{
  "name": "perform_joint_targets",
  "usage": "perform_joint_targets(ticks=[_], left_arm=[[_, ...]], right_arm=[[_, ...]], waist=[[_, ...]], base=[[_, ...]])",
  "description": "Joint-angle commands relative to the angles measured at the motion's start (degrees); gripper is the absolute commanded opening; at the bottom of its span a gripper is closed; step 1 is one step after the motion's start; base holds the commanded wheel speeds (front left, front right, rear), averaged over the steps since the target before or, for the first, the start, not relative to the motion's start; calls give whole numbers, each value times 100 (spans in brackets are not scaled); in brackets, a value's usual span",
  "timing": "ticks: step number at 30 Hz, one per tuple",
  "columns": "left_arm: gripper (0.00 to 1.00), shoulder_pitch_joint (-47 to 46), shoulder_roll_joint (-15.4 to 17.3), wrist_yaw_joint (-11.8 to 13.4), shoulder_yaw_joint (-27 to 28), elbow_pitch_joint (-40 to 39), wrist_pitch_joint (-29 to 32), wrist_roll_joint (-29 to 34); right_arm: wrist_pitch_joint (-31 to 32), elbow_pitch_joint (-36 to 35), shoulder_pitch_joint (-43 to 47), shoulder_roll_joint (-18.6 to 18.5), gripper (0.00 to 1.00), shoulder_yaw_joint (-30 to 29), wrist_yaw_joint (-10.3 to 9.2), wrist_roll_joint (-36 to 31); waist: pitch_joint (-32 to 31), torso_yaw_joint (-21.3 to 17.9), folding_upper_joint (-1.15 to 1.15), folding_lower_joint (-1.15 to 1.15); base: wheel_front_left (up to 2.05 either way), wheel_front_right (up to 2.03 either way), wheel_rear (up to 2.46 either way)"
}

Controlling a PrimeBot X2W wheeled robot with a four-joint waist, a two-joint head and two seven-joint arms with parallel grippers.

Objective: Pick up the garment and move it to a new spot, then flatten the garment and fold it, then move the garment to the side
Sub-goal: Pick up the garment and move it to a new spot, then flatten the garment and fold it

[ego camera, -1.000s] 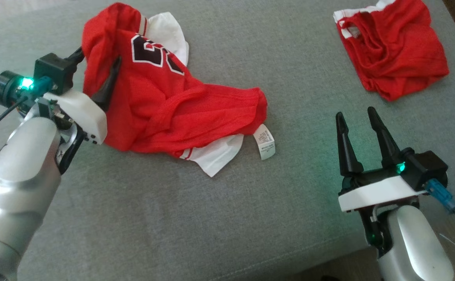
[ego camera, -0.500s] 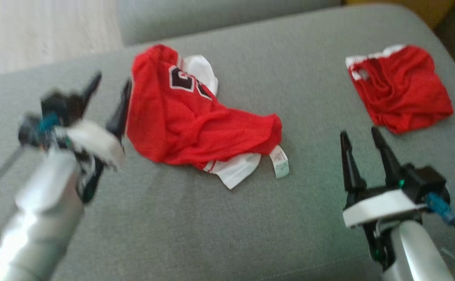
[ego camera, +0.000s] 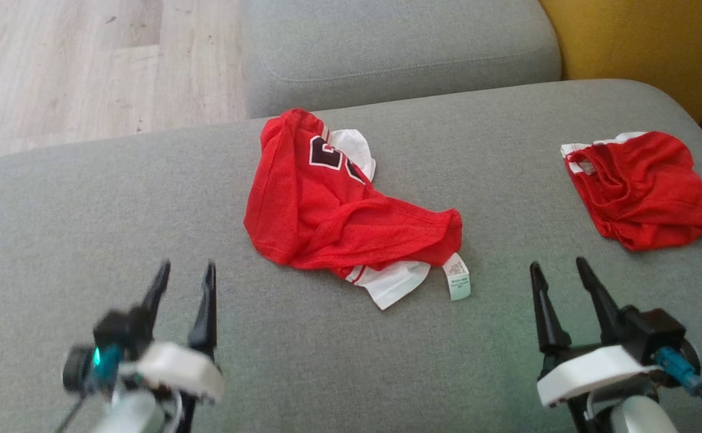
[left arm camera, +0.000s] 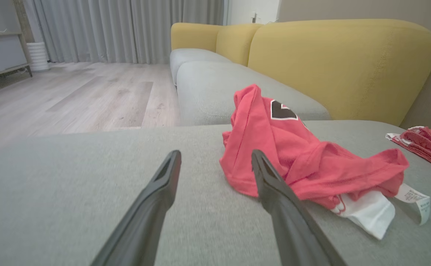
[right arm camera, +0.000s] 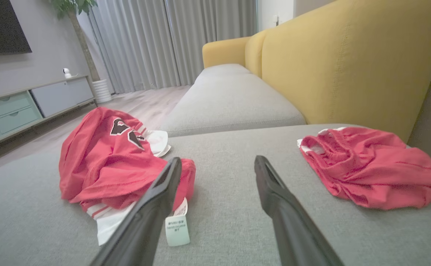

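left gripper (ego camera: pixel 188 264) has pulled back from the red garment (ego camera: pixel 326 210), spread empty like the right gripper (ego camera: pixel 556 263).

Soft, even daylight — curtains (left arm camera: pixel 126 29) glow pale, shadows faint under the garment (ego camera: pixel 338 210). Head view grainy; left gripper (ego camera: pixel 187 266) smeared with motion blur, slight green cast on the sofa cushion (ego camera: pixel 495 316). Wrist views bow at edges — finger bases out of focus.
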Motion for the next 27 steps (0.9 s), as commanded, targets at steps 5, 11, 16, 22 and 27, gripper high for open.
perform_joint_targets(ticks=[5, 11, 16, 22, 27], left_arm=[[100, 551, 141, 440, 448, -861, -72, 84], [100, 1141, 75, 648, 605, -1335, -74, 188], [100, 1359, 36, 685, 721, -1471, -75, 252], [100, 1497, -44, 658, 865, -1533, -75, 357], [100, 1535, -97, 612, 900, -1504, -75, 405]], right_arm=[[56, -232, 4, -18, 100, 221, 21, -16], [39, -183, 69, -18, 100, 280, 21, 2], [22, -107, 62, -18, 100, 333, 21, -1], [1, 2, 26, -18, 100, 365, 21, -13], [-8, 47, 9, -18, 100, 376, 21, -19]], waist=[[-27, 68, 0, 1], [-68, 135, 0, 1], [-79, 169, 0, 1], [-70, 191, 0, 1], [-63, 205, 0, 1]], base=[[0, 0, 0], [0, 0, 0], [0, 0, 0], [0, 0, 0], [0, 0, 0]])
